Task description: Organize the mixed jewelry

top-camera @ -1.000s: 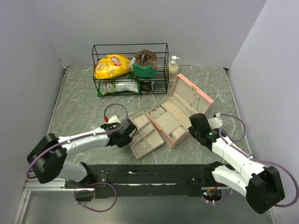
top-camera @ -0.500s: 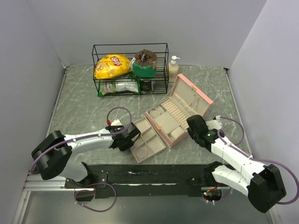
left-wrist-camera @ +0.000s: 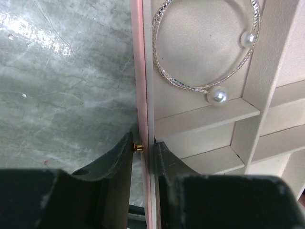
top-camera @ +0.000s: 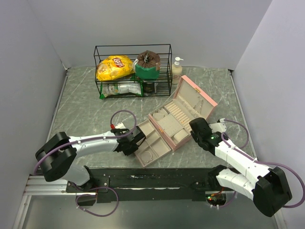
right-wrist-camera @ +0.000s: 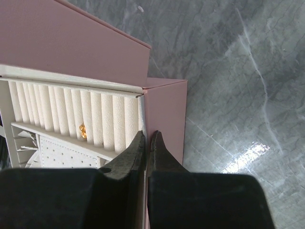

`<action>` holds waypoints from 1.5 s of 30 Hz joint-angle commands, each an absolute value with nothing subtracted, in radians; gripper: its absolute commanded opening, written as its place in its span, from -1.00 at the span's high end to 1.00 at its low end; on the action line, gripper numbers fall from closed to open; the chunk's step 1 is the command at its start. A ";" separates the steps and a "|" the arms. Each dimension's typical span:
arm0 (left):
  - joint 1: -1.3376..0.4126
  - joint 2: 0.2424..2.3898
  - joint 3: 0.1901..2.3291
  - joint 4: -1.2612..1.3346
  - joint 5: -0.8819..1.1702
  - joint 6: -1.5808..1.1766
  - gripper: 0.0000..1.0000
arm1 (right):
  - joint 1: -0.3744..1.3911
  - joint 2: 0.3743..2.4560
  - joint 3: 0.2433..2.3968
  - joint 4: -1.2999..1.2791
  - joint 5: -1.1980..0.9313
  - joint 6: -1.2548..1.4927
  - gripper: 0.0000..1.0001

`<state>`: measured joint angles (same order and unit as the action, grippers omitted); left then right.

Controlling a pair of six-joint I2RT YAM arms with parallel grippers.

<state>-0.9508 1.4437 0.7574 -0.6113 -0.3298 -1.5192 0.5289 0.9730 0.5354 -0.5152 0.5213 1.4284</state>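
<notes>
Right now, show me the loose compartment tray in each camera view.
Top external: tray at centre, left of the pink box, by the left gripper.
Left wrist: fills the right half, wall between the fingers.
Right wrist: not in view.
Shared landmark: grey marble table.

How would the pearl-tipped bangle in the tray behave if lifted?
The bangle likely stays stiff: it lies as an open hoop. Thin and flat on the tray floor, it probably offers little to pinch. Its round pearls may slip.
</notes>
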 commanded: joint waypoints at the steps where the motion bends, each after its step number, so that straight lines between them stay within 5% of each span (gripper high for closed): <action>1: -0.963 1.394 0.782 -0.594 -0.334 -1.581 0.98 | 0.546 0.982 0.540 -0.472 0.480 1.514 1.00; 45: -1.015 1.425 0.811 -0.592 -0.393 -1.643 0.98 | 0.546 1.015 0.545 -0.453 0.454 1.494 1.00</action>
